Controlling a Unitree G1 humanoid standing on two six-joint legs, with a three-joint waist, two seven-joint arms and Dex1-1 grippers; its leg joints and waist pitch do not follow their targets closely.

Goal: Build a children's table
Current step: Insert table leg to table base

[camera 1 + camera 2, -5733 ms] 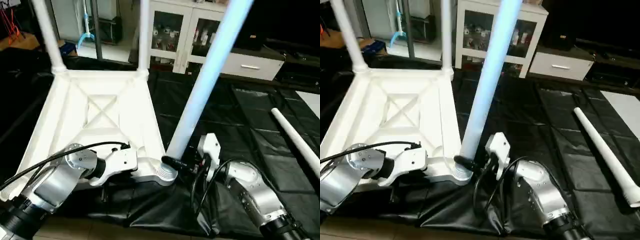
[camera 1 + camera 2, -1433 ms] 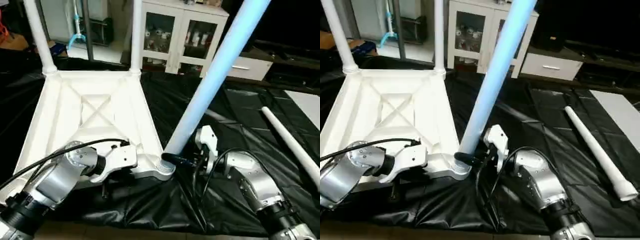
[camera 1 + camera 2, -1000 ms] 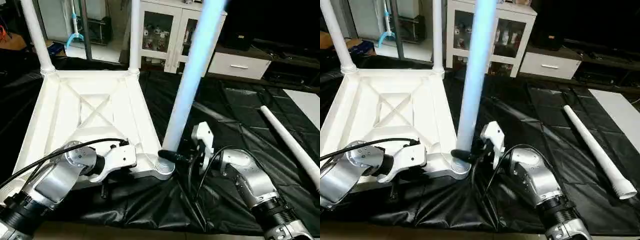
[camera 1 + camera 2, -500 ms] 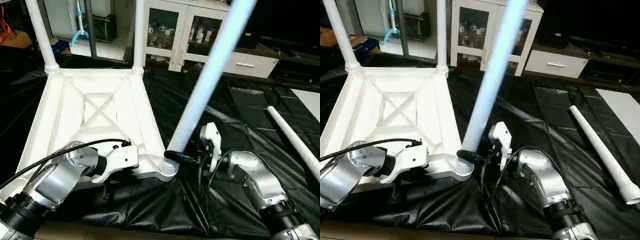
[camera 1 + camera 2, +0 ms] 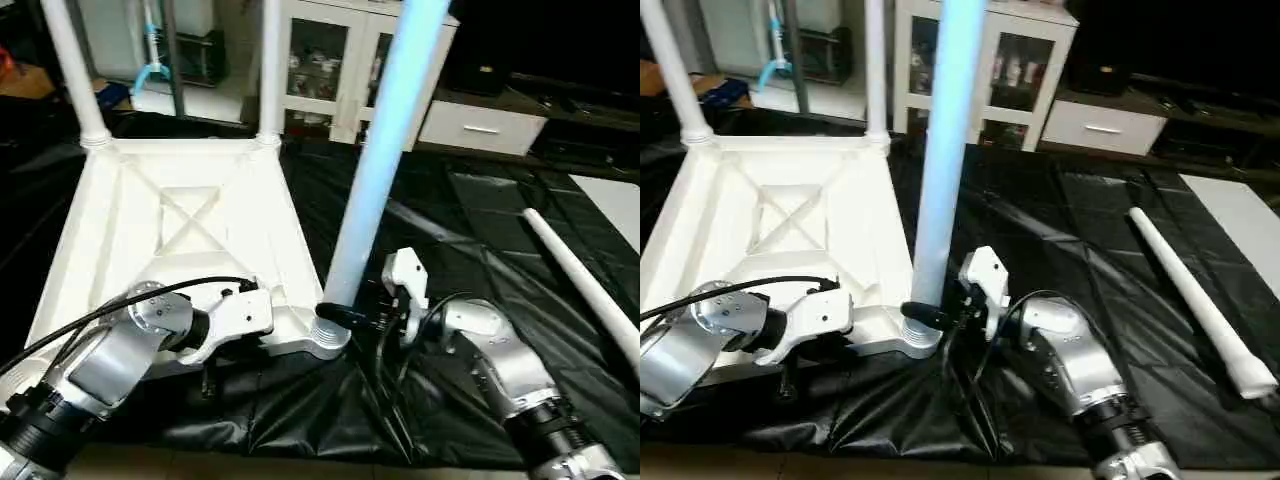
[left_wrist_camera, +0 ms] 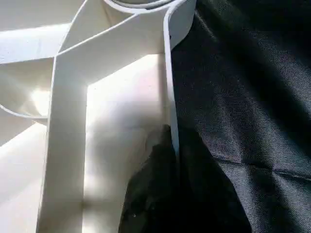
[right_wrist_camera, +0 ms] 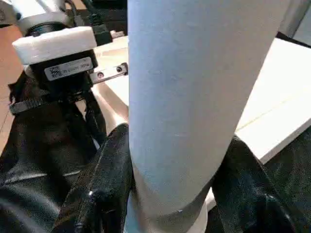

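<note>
The children's table top (image 5: 190, 220) lies upside down on a black sheet, X-ribs facing up. Two white legs (image 5: 65, 70) (image 5: 268, 60) stand in its far corner sockets. A third leg (image 5: 385, 150) rises almost upright from the near right socket (image 5: 330, 335). My right gripper (image 5: 345, 315) is shut on this leg just above the socket, and in the right wrist view a black finger (image 7: 104, 184) hugs each side of it. My left gripper (image 5: 280, 325) is shut on the top's near rim (image 6: 170, 121), one finger on each side of the wall. A fourth leg (image 5: 1195, 300) lies loose on the right.
The black sheet (image 5: 470, 230) covers the work table around the table top. A white glass-door cabinet (image 5: 340, 60) and a low drawer unit (image 5: 480, 125) stand behind. A pale board (image 5: 615, 195) lies at the far right edge.
The leg in my right gripper has swung from leaning right to nearly upright over the socket. My left gripper keeps its hold on the rim.
</note>
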